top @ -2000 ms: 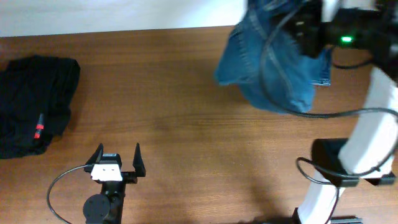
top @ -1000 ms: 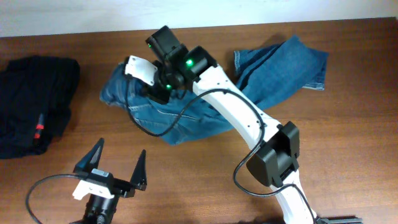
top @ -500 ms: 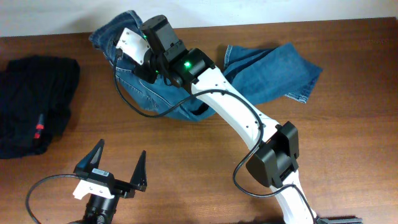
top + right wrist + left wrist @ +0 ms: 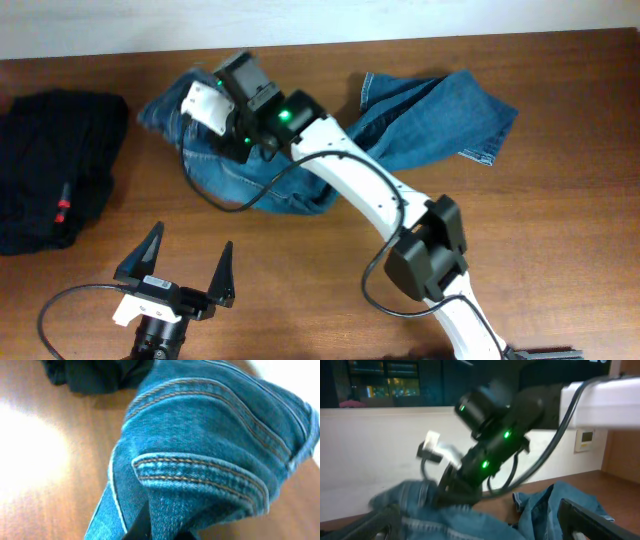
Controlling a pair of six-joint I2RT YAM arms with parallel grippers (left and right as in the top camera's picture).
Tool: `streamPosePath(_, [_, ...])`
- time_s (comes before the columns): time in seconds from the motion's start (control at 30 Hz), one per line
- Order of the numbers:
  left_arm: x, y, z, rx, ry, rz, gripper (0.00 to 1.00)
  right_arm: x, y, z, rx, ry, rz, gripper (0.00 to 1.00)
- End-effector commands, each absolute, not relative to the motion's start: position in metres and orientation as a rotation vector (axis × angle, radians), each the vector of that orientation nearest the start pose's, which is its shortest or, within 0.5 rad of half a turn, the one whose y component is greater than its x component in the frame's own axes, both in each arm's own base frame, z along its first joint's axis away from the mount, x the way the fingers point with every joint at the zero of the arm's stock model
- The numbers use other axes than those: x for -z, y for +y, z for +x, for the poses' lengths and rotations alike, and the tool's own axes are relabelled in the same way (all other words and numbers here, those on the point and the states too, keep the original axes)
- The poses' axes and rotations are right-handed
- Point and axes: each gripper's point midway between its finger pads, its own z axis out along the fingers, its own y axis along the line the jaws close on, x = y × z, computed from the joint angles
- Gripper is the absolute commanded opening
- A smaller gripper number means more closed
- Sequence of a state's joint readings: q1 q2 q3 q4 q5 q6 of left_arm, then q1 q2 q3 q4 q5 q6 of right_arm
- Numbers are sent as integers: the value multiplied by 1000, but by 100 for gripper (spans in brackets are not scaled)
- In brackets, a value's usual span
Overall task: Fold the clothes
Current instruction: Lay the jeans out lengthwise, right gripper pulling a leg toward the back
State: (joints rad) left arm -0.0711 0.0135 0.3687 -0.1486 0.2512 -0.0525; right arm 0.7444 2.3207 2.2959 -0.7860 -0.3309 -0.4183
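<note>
The jeans (image 4: 430,115) lie crumpled across the desk (image 4: 560,240), 11 to 1 o'clock. My right tool (image 4: 159,529) is clamped on a seamed denim fold; my left tool (image 4: 190,245) gapes idle at 7 o'clock. I judge denim soft, heavyish, grippy: take waistband corners or hems.

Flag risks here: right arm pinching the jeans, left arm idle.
1. The right gripper is shut on a bunched fold of the jeans; the denim may slip out or stay crumpled.
2. Its cable loops across the denim and could snag.
3. The pinched end sits near the black garment; pulling that way might drag into it.
</note>
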Motion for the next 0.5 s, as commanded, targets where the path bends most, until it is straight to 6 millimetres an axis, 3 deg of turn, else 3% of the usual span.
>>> streamPosePath(0.0, [-317, -56, 192, 270, 1329, 226, 99, -171, 479, 379, -627, 1900, -1527, 4])
streamPosePath(0.1, [-317, -56, 192, 270, 1328, 226, 99, -168, 488, 364, -639, 1895, -1562, 4])
streamPosePath(0.23, [-317, -56, 192, 270, 1328, 226, 99, -162, 492, 347, -650, 1914, -1606, 12])
streamPosePath(0.33, [-318, -56, 192, 269, 1326, 227, 99, -158, 491, 336, -653, 1936, -1634, 36])
streamPosePath(0.43, [-320, -56, 191, 269, 1318, 227, 99, -161, 489, 336, -652, 1940, -1634, 79])
streamPosePath(0.47, [-320, -56, 191, 269, 1317, 227, 99, -164, 488, 337, -651, 1937, -1629, 86])
